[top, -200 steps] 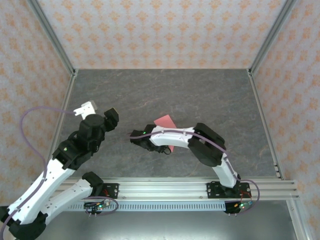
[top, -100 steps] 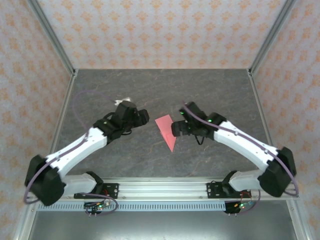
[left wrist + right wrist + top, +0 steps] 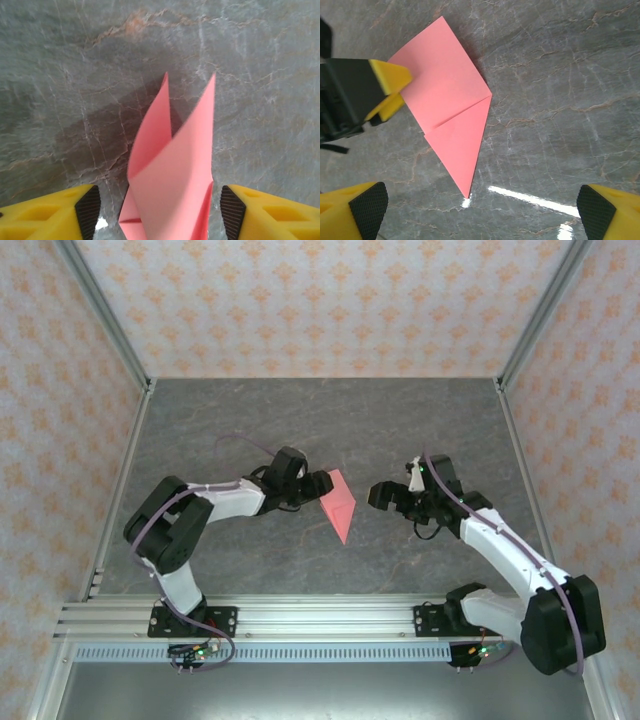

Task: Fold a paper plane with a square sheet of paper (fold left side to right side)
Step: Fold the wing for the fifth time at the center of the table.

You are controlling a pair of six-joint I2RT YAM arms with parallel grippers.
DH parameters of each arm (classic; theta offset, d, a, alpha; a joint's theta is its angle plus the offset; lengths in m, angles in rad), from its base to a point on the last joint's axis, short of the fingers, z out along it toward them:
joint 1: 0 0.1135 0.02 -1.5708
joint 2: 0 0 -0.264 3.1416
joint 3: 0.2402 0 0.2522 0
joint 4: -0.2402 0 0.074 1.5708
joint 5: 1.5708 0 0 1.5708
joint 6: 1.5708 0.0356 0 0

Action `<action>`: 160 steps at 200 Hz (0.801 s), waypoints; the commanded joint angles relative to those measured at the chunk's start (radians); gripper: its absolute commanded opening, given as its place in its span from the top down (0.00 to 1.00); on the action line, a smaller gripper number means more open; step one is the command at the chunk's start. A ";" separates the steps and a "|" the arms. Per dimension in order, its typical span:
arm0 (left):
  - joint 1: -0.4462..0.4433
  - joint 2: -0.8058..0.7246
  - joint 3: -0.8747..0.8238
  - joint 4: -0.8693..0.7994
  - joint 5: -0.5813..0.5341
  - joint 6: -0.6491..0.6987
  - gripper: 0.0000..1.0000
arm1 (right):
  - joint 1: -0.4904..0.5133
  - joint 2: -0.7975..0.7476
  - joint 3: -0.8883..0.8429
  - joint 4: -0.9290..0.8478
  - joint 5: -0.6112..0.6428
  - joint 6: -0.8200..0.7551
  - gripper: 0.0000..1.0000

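**Item: pink paper** (image 3: 340, 504). One sheet, folded to a kite shape with one long sharp point. It lies on the grey marbled tabletop (image 3: 250, 420) between the two grippers.

**Position against the left gripper** (image 3: 318, 483). The wide end of the paper sits right between this gripper's fingers (image 3: 87, 207), reaching in from their tips. In the left wrist view a layer stands up off the table here, and two pointed corners reach forward, away from the gripper. The right wrist view shows one yellow fingertip over the paper's edge.

**State of the left gripper.** Jaws parted, one on each side of the raised paper. A thin gap shows at each pad, so nothing is clamped.

**Position against the right gripper** (image 3: 384, 495). The paper lies ahead of it and a little to one side, near but apart. The long point faces the front rail.

**State of the right gripper.** Fingers (image 3: 367, 207) spread wide, with bare tabletop between them and nothing held.
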 commanded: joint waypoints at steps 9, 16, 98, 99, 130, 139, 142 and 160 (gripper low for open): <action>0.008 0.053 0.022 0.134 0.059 -0.033 0.47 | -0.009 -0.024 -0.017 0.062 -0.073 -0.018 0.00; 0.009 0.057 0.023 0.144 0.068 -0.032 0.52 | -0.009 -0.029 -0.020 0.070 -0.076 -0.022 0.00; 0.028 -0.103 -0.074 0.135 0.118 0.116 0.93 | -0.008 -0.022 -0.018 0.229 -0.137 -0.043 0.00; 0.029 -0.106 -0.075 0.134 0.120 0.120 0.93 | -0.008 -0.020 -0.016 0.229 -0.138 -0.043 0.00; 0.058 -0.225 -0.152 0.166 0.217 0.170 0.99 | -0.008 0.084 0.025 0.333 -0.319 -0.059 0.19; 0.070 -0.260 -0.174 0.175 0.255 0.181 0.99 | -0.007 0.131 0.023 0.423 -0.408 -0.043 0.22; 0.074 -0.271 -0.181 0.174 0.266 0.186 1.00 | -0.007 0.142 0.024 0.444 -0.425 -0.039 0.22; 0.084 -0.334 -0.211 0.159 0.323 0.215 1.00 | -0.007 0.199 0.040 0.500 -0.476 -0.063 0.22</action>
